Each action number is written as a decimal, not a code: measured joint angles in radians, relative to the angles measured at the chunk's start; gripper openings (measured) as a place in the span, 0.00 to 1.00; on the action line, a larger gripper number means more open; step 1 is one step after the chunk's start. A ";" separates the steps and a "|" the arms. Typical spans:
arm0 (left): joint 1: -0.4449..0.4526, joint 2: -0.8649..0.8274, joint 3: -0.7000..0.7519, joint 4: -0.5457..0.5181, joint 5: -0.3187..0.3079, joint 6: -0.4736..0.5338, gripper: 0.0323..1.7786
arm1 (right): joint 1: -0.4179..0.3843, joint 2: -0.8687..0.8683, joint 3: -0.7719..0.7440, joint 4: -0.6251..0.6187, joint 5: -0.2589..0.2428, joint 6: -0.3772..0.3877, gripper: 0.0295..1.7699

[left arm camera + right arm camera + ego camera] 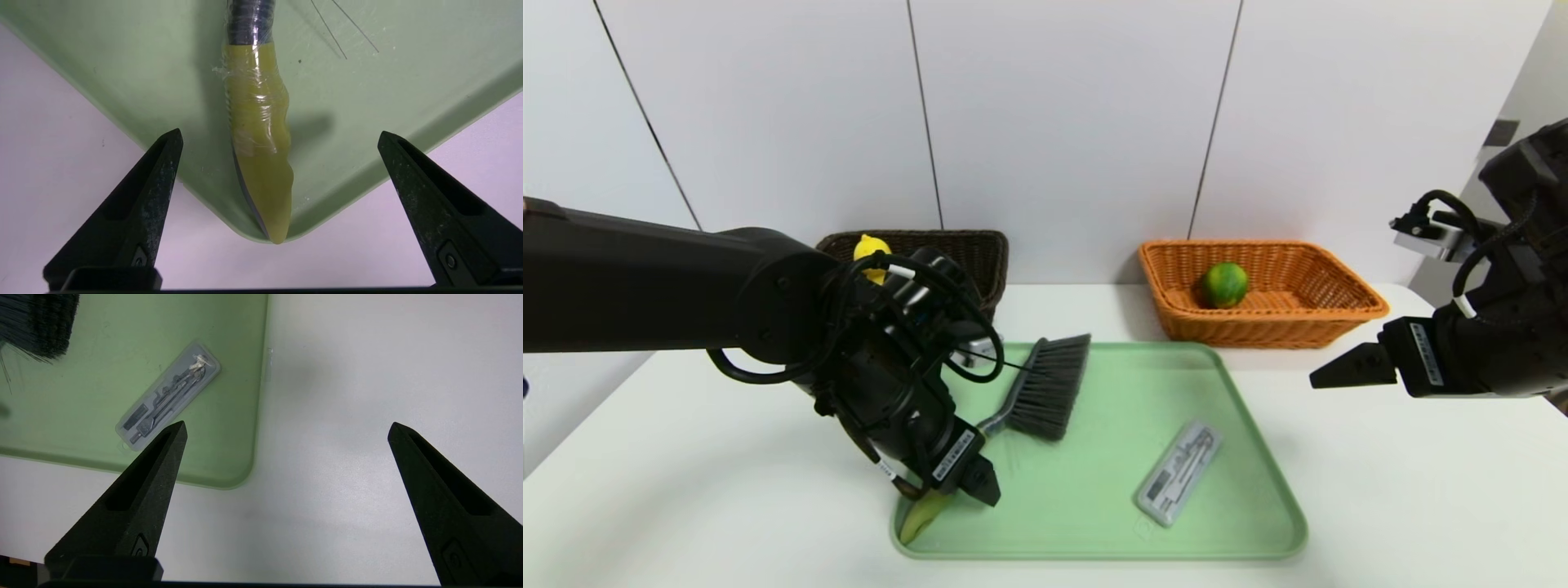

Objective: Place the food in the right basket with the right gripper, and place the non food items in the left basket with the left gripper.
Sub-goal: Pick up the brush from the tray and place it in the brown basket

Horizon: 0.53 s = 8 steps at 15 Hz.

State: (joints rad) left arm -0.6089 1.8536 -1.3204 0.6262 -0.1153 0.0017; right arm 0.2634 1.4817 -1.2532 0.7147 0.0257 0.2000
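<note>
The green lime (1223, 284) lies in the orange-tan right basket (1339, 306). A yellow toy (872, 249) shows in the dark brown left basket (980, 253), partly behind my left arm. The grey-bristled brush (1045, 388) lies on the green tray (1258, 490), its yellow-green handle (261, 134) pointing into the near left corner. My left gripper (280, 131) hangs open over that handle end, one finger on each side, not touching it. The flat grey case (1178, 472) rests on the tray's right half. My right gripper (1327, 376) is open and holds nothing, above the table right of the tray.
The tray (229, 416) takes up the middle of the white table. Both baskets stand against the back wall. A bare table surface (347, 416) lies under the right gripper (286, 424), with the case (167, 396) and brush bristles (39, 322) beyond it.
</note>
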 joint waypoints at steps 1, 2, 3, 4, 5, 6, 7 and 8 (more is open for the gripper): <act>0.000 0.001 0.000 0.000 -0.001 0.000 0.95 | 0.000 0.002 0.000 0.000 0.000 0.000 0.96; 0.001 0.003 0.001 -0.002 -0.001 0.000 0.95 | 0.001 0.004 0.000 0.000 0.000 0.000 0.96; 0.004 0.006 0.001 -0.003 -0.001 0.000 0.95 | 0.001 0.007 0.000 0.000 0.000 0.000 0.96; 0.007 0.010 0.001 -0.007 -0.001 0.000 0.95 | 0.001 0.008 0.000 0.000 0.000 0.000 0.96; 0.011 0.013 0.001 -0.014 -0.001 0.001 0.95 | 0.001 0.009 0.000 0.000 0.000 0.000 0.96; 0.014 0.017 0.001 -0.020 -0.001 0.007 0.95 | 0.001 0.010 0.000 0.000 0.000 0.000 0.96; 0.019 0.019 0.001 -0.023 -0.002 0.023 0.95 | 0.001 0.011 0.000 -0.001 0.000 0.000 0.96; 0.026 0.021 0.001 -0.024 -0.002 0.044 0.95 | 0.001 0.011 0.000 -0.001 0.000 0.000 0.96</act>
State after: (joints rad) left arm -0.5834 1.8751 -1.3191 0.6021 -0.1172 0.0460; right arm 0.2645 1.4928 -1.2528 0.7134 0.0257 0.2000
